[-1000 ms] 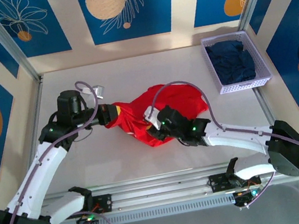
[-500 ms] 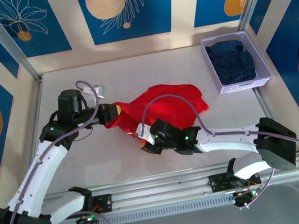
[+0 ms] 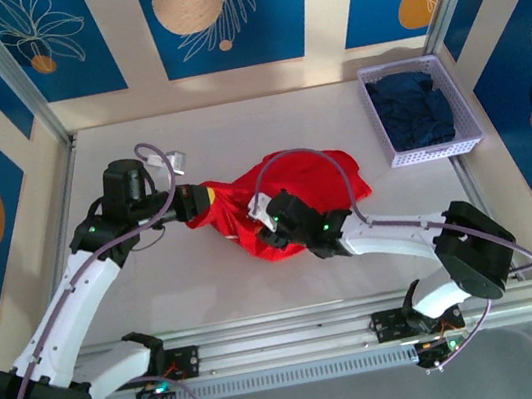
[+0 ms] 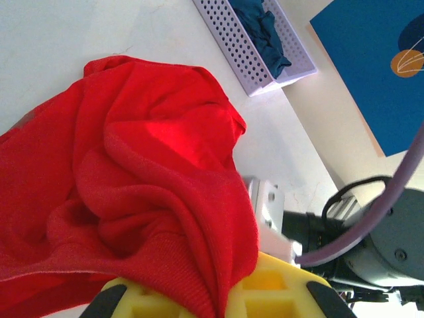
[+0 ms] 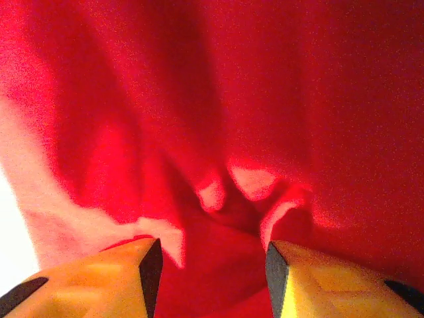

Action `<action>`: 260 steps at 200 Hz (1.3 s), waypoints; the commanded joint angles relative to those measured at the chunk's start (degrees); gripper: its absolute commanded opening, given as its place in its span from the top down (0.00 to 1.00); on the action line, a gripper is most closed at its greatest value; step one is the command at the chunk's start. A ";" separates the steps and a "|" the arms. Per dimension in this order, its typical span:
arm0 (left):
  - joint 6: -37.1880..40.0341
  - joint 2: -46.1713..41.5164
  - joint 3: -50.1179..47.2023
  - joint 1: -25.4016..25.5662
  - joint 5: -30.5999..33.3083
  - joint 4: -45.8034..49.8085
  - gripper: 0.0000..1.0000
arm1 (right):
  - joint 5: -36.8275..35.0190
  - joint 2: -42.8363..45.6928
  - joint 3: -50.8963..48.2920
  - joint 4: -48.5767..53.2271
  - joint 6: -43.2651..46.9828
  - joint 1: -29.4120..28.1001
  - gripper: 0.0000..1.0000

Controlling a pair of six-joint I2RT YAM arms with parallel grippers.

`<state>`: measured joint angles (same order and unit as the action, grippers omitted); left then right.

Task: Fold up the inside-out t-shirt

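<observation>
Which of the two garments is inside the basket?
The dark navy garment lies in the lilac perforated plastic basket; the bright red cloth t-shirt lies crumpled on the white table.

The t-shirt (image 3: 318,176) is bright red cloth, bunched into a crumpled, unfolded heap near the middle of the table (image 3: 209,289). It is drawn to a narrow, gathered end on the left and widens to a broader, flatter spread toward the far right. A rounded lobe bulges out along its near edge. In the left wrist view the fabric (image 4: 152,172) piles in deep, soft folds, plain red throughout. Close up in the right wrist view, the cloth (image 5: 265,99) shows shadowed creases and a few brightly lit ridges.
</observation>
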<state>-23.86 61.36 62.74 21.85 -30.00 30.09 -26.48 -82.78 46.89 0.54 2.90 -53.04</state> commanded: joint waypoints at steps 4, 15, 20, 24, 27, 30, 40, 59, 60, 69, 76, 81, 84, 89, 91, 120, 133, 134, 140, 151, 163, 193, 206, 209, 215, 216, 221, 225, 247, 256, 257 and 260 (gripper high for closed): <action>0.74 -0.03 2.04 -0.50 -0.95 -0.47 1.00 | -1.23 -1.50 2.63 -1.77 -3.50 2.27 0.53; 0.78 -0.04 2.02 -0.48 -1.03 -0.55 1.00 | -1.79 -2.72 3.33 -1.88 -3.58 2.65 0.54; 0.83 -0.02 1.97 -0.47 -1.07 -0.55 1.00 | -2.03 -3.26 3.61 -1.95 -3.61 2.88 0.54; 0.83 0.07 2.03 -0.45 -1.11 -0.55 1.00 | -2.08 -3.70 3.88 -2.05 -3.65 2.94 0.54; 0.87 0.07 2.03 -0.52 -1.13 -0.51 1.00 | -2.21 -4.05 4.05 -2.31 -3.72 3.16 0.54; 0.83 0.12 2.03 -0.56 -1.12 -0.54 1.00 | -2.25 -4.29 4.12 -2.43 -3.76 3.17 0.54; 0.85 0.23 1.94 -0.53 -1.23 -0.64 1.00 | -2.20 -5.19 4.70 -2.96 -3.97 3.58 0.55; 0.91 0.26 1.78 -0.51 -1.29 -0.61 1.00 | -2.35 -6.88 6.04 -3.62 -4.15 4.34 0.57; 0.92 0.26 1.78 -0.50 -1.29 -0.62 1.00 | -2.30 -6.92 6.12 -3.66 -4.14 4.34 0.57; 0.92 0.26 1.57 -0.44 -1.30 -0.73 1.00 | -1.40 -7.34 6.60 -4.24 -3.80 4.60 0.60; 0.93 0.32 1.43 -0.49 -1.24 -0.82 1.00 | -0.65 -7.48 7.07 -4.58 -3.72 4.63 0.65; 0.95 0.41 1.34 -0.55 -1.04 -0.90 1.00 | 0.11 -7.48 7.26 -4.72 -3.92 4.74 0.71; 0.96 0.38 1.26 -0.53 -0.95 -0.97 1.00 | 0.66 -7.48 7.41 -4.73 -3.99 4.80 0.74; 0.92 0.50 1.09 -0.57 -0.79 -1.12 1.00 | 1.91 -7.26 7.58 -4.55 -4.14 4.95 0.81; 0.92 0.58 1.01 -0.51 -0.75 -1.16 1.00 | 2.43 -7.14 7.64 -4.42 -4.20 5.00 0.83; -0.07 1.18 -0.31 -0.45 3.37 -1.85 1.00 | 14.21 -1.43 7.42 -0.55 -7.40 6.36 1.00; -0.70 1.43 -1.03 -0.49 6.61 -2.16 1.00 | 23.49 2.77 6.73 1.08 -10.84 8.26 1.00; -0.77 1.46 -1.08 -0.44 6.84 -2.23 1.00 | 24.19 3.09 6.64 1.20 -11.13 8.50 1.00; -1.06 1.63 -1.36 -0.50 7.87 -2.61 1.00 | 28.72 4.82 6.19 1.55 -12.96 9.67 1.00; -1.70 1.98 -1.91 -0.41 9.83 -3.75 1.00 | 35.74 7.70 5.54 1.79 -16.32 11.73 1.00; -1.99 2.57 -2.28 -0.44 11.98 -4.86 1.00 | 42.16 9.84 5.53 2.18 -19.47 13.74 1.00; -0.90 5.38 -1.88 -0.47 21.15 -5.39 1.00 | 52.91 12.36 5.75 -0.23 -27.32 18.04 1.00; -0.15 6.99 -1.51 -0.47 24.78 -5.46 0.99 | 55.33 12.11 5.75 -2.04 -30.10 19.53 1.00; -0.02 7.29 -1.44 -0.46 25.44 -5.41 0.99 | 55.49 12.01 5.80 -2.23 -30.48 19.66 1.00; 0.32 7.95 -1.24 -0.45 26.56 -5.45 0.96 | 56.16 11.63 5.91 -2.66 -31.27 20.17 1.00; 0.35 8.01 -1.23 -0.43 26.79 -5.46 0.96 | 56.26 11.57 5.92 -2.69 -31.41 20.25 1.00; 0.63 8.31 -1.13 -0.43 27.59 -5.39 0.94 | 56.84 11.11 6.05 -3.02 -32.11 20.61 1.00; 0.80 8.55 -1.13 -0.47 28.10 -5.26 0.92 | 57.19 10.83 6.02 -3.28 -32.73 20.83 1.00; 1.92 8.04 -1.99 0.00 30.51 -3.62 0.70 | 58.45 8.96 6.12 -4.55 -36.20 22.16 1.00; 2.31 6.88 -2.94 0.53 31.20 -3.06 0.62 | 58.60 8.38 6.19 -4.85 -37.15 22.44 1.00; 2.36 6.73 -3.13 0.59 31.21 -3.04 0.61 | 58.62 8.23 6.19 -4.93 -37.25 22.49 1.00; 2.45 6.06 -3.61 0.95 31.30 -3.00 0.58 | 58.64 8.11 6.19 -5.05 -37.45 22.53 1.00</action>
<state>-23.49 70.26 60.80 21.89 -3.88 26.11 27.31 -73.19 52.82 -1.83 -28.88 -31.35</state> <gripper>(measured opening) 0.335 0.051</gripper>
